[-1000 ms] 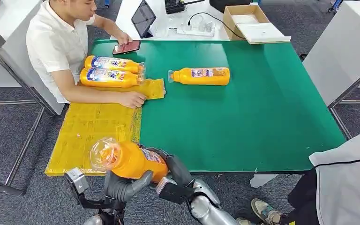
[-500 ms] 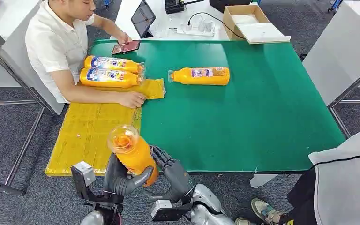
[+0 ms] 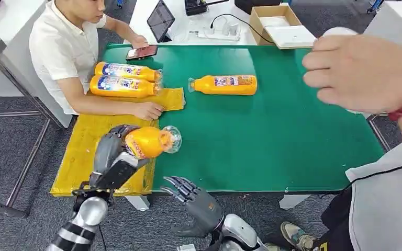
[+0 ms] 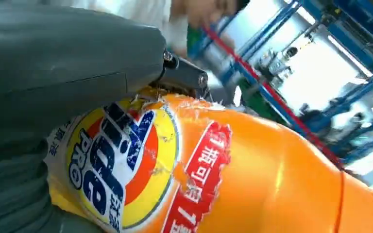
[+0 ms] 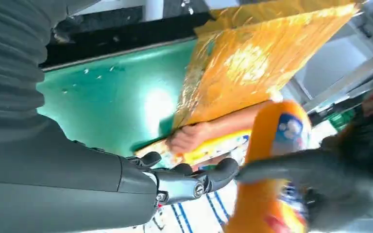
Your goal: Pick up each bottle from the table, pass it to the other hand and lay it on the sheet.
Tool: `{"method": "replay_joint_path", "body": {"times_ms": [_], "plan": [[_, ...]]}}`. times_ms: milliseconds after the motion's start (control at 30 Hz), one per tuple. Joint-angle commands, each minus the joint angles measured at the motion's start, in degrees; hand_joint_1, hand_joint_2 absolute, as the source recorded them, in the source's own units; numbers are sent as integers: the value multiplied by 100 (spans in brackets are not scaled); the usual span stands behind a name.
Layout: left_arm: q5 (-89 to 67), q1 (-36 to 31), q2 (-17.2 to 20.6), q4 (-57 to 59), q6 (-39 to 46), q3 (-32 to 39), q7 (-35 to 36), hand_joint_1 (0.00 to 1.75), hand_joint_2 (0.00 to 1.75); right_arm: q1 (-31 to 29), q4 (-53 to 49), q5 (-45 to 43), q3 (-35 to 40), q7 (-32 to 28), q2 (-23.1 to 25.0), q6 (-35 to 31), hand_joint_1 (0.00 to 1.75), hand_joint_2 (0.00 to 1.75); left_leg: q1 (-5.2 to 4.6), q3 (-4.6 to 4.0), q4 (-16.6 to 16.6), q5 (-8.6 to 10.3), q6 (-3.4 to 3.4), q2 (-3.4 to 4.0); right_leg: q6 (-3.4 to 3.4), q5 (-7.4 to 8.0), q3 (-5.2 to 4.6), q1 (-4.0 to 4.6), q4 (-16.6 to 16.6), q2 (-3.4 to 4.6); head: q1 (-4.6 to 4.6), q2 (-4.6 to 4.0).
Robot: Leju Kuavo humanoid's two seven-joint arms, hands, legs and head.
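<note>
So the handoff's done as far as I can see: half a second ago both hands were on the bottle down by the table's near edge, and now my left hand (image 3: 114, 154) has it alone and has carried it up over the near part of the sheet (image 3: 91, 151). Fingers are wrapped round the body of the bottle (image 3: 149, 141), which lies about level with its clear end pointing right, out over the seam where the sheet meets the green table (image 3: 272, 130). I can't tell yet if it's touching the sheet or just above it. Further back on the sheet two bottles (image 3: 125, 79) lie side by side by the seated person, whose hand (image 3: 149, 110) rests on the sheet's edge. Further right, my right hand (image 3: 193, 194) has let go and stayed below the table edge, fingers spread, nothing in it. One last bottle (image 3: 224, 84) waits mid-table, its clear end close to the sheet's far corner. Far right, a second person's hand (image 3: 364, 73) has come in close to the camera. To me that means: lay this one down, then go for the last.
</note>
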Motion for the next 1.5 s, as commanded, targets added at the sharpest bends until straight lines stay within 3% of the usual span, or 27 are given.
{"method": "replay_joint_path", "body": {"times_ms": [33,100,133,167,267,367,667,700,767,800,900,933,1067,1300,1500], "plan": [[-1241,-2001,-193,3247,312,-85,409,175,175,-125,0,-135,19,-100,81,207,0,175,6,17,-6,8,-12,-27,-15,-5,28,8,-3,-37,2,0],[-1545,-2160,-186,3622,167,-256,613,175,175,-120,3,-233,0,-143,94,259,0,175,3,10,-2,7,-10,-2,-10,1,14,4,1,-8,0,0],[-2117,-2436,-257,4252,-92,-592,1037,175,175,-160,41,-280,19,-166,114,343,0,175,6,18,-4,6,-14,-6,-14,-2,25,7,0,-17,0,0],[-2358,-2590,-362,4661,-303,-718,1165,175,175,-186,75,-291,28,-166,128,390,0,0,6,21,-4,4,-12,-1,-12,-3,23,7,0,-14,0,0],[-2504,-2677,-492,4995,-368,-791,1277,175,175,-206,106,-312,22,-165,146,424,0,0,6,20,-2,7,-11,-18,-10,-6,30,7,-2,-32,2,0],[-2124,-2847,-694,5721,-1162,-460,1277,175,175,-274,192,-454,76,-279,218,563,0,0,5,8,1,5,-9,2,-7,0,14,5,0,-7,0,0],[-2147,-2939,-634,5903,-1436,-390,1357,175,175,-284,356,-715,148,-364,269,632,0,0,4,17,-3,2,-15,11,-14,0,21,6,-1,2,-2,0],[-2063,-2918,-655,5861,-1386,-309,1288,155,175,-275,384,-739,131,-378,283,619,0,0,3,14,-4,3,-12,16,-11,3,15,4,-1,9,0,0],[-1867,-2881,-697,5796,-1405,-148,1126,14,175,-263,416,-768,120,-400,295,610,0,0,6,24,-6,2,-14,15,-13,2,25,8,-5,7,2,0],[-1390,-2789,-767,5661,-1588,197,726,0,175,-243,446,-803,126,-421,301,612,0,0,3,18,-5,5,-12,11,-10,3,19,4,-2,5,2,0],[228,-2510,-765,5324,-2970,1070,-427,0,175,-323,708,-936,269,-615,304,656,0,0,4,23,-6,2,-11,15,-9,1,21,5,-1,6,0,0],[486,-2396,-719,5128,-2943,1087,-679,0,175,-367,845,-976,311,-666,331,632,0,0,5,33,-10,1,-14,19,-13,-1,31,6,-5,5,0,0],[1396,-2314,-637,4817,-3258,1363,-812,0,175,-439,998,-1098,368,-758,367,630,0,0,3,40,-13,-1,-13,30,-12,2,40,3,-4,24,0,0],[1514,-2313,-649,4794,-3248,1350,-774,0,175,-443,979,-1113,377,-758,354,636,0,0,6,18,-1,5,-13,9,-10,2,24,6,1,4,2,0],[2634,-2006,-436,3576,-1998,1304,-1055,0,175,-321,1016,-1199,288,-701,331,536,0,0,10,28,0,-3,-18,22,-17,-3,30,11,5,11,0,0]]}}
